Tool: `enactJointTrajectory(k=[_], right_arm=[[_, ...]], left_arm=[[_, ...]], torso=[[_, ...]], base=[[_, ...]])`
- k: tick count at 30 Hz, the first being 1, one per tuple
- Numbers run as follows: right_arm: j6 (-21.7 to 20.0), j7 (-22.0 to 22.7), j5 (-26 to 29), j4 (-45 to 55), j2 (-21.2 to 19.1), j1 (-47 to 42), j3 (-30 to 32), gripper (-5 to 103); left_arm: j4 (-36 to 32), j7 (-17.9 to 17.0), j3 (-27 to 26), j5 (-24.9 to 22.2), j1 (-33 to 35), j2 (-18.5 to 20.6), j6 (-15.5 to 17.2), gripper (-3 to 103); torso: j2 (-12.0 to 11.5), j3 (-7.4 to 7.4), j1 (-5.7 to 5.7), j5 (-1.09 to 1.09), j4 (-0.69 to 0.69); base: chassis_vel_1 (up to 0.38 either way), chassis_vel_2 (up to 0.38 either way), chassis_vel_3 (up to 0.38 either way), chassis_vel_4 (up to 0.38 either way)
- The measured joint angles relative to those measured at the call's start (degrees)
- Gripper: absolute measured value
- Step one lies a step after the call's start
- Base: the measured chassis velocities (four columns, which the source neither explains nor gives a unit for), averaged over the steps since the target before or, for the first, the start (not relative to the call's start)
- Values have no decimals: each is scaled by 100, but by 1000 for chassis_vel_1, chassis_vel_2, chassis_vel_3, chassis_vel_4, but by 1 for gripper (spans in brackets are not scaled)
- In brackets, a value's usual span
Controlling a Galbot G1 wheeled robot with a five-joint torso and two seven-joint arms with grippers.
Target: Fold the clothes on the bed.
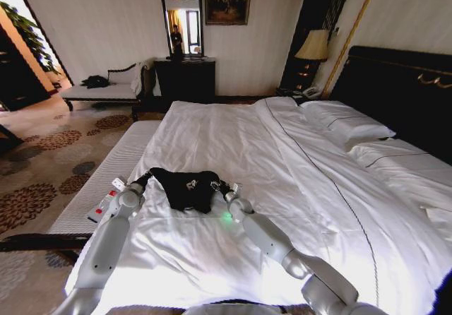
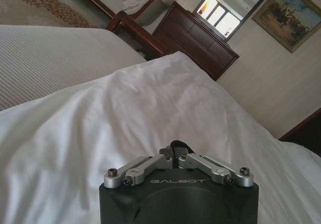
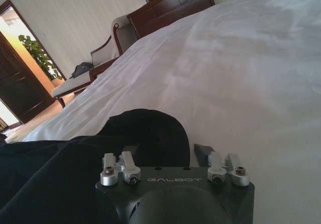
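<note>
The clothes, a black T-shirt (image 1: pixel 187 189), lie bunched near the foot of the bed (image 1: pixel 282 152) and stretch between my two grippers. My left gripper (image 1: pixel 145 179) is at the shirt's left end; in the left wrist view its fingers (image 2: pixel 165 159) meet on a small tuft of black fabric (image 2: pixel 175 146). My right gripper (image 1: pixel 227 189) is at the shirt's right end. In the right wrist view that gripper (image 3: pixel 160 156) stands open, with a hump of the black shirt (image 3: pixel 145 133) between the spread fingers and white sheet showing beside the far finger (image 3: pixel 203 151).
A white-cushioned bench (image 1: pixel 106 174) runs along the bed's left side with a small white and red device (image 1: pixel 102 205) on it. White pillows (image 1: pixel 346 124) and a dark headboard (image 1: pixel 402 89) are at the right. A chaise (image 1: pixel 106 90) and dark dresser (image 1: pixel 185 80) stand by the far wall.
</note>
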Motion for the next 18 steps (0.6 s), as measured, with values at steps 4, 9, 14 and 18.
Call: enactJointTrajectory(k=[4,9,14,18], right_arm=[[0,-21,0,-1,2,3,-5,48],[-20,-25,-3,2,7,3,-7,33],[-20,-25,-5,90,6,3,29,11],[-10,-36,14,172,-3,29,79,1]], left_arm=[[2,1,-1,4,-1,-8,-3,1],[15,5,-1,15,-6,-18,-4,1],[22,9,-1,19,-21,-14,-7,1],[23,9,0,18,-44,-8,-7,1]], torso=[[0,0,0,0,0],[0,0,0,0,0],[0,0,0,0,0],[0,0,0,0,0]], base=[[0,0,0,0],[0,0,0,0],[0,0,0,0],[0,0,0,0]])
